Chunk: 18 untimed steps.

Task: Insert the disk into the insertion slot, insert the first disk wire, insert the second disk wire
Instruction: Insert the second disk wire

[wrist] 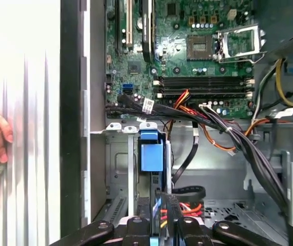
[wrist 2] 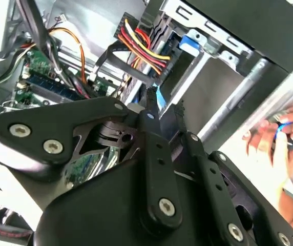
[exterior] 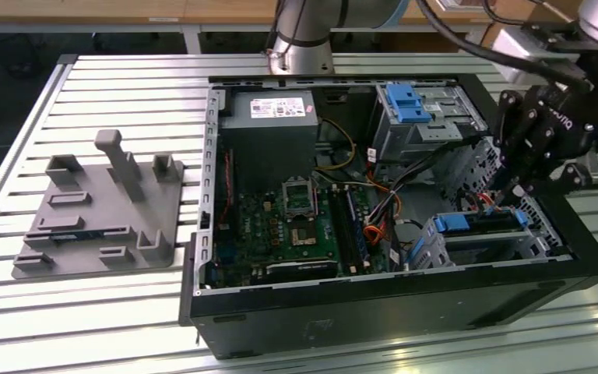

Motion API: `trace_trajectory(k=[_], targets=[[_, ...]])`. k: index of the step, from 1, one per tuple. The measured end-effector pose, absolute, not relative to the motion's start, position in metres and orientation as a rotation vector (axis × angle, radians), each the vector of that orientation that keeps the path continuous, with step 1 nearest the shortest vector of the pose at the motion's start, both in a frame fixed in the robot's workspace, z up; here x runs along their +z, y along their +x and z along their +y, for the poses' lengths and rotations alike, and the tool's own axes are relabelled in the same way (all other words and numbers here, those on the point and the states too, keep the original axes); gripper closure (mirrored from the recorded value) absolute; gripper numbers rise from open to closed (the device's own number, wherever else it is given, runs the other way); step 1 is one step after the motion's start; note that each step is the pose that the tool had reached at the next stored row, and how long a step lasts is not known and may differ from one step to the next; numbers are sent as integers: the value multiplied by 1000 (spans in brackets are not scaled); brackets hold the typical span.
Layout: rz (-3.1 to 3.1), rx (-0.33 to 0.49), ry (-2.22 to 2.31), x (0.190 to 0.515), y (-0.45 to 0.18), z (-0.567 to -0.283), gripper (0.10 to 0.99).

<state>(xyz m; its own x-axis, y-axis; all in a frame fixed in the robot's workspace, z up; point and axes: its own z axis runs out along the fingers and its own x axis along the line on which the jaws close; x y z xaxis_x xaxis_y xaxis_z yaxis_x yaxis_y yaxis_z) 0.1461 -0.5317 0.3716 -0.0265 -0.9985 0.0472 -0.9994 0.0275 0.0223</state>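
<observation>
The disk (exterior: 478,223), framed by its blue carrier, sits inside the insertion slot (exterior: 501,245), a low perforated metal cage at the case's corner on the exterior view's right. In the first wrist view the disk (wrist: 151,154) shows edge-on in the slot (wrist: 118,169). My gripper (exterior: 507,195) hangs just above the disk's end. Its black fingers (wrist: 144,215) stand close together around a light-blue wire, one disk wire. In the second wrist view my gripper (wrist 2: 164,105) points at the red and yellow wires.
A taller grey bay with a blue clip (exterior: 408,101) stands at the back of the case. Bundled cables (wrist: 228,133) cross above the motherboard (exterior: 289,226). A person's hand (wrist 2: 279,133) rests outside the case wall. A grey fixture plate (exterior: 102,210) lies on the exterior view's left.
</observation>
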Motion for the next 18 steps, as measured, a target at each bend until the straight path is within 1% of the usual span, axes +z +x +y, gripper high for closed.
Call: trace_trajectory(k=[8,11,13,14,18], targets=[[-2216,26,2157,408,146,-530,804],[-2216,26,2157,410,146,-530,820],[-2216,26,2157,410,146,-530,949],[-2216,26,2157,410,146,-530,980],[-2216,26,2157,410,146,-530,980]])
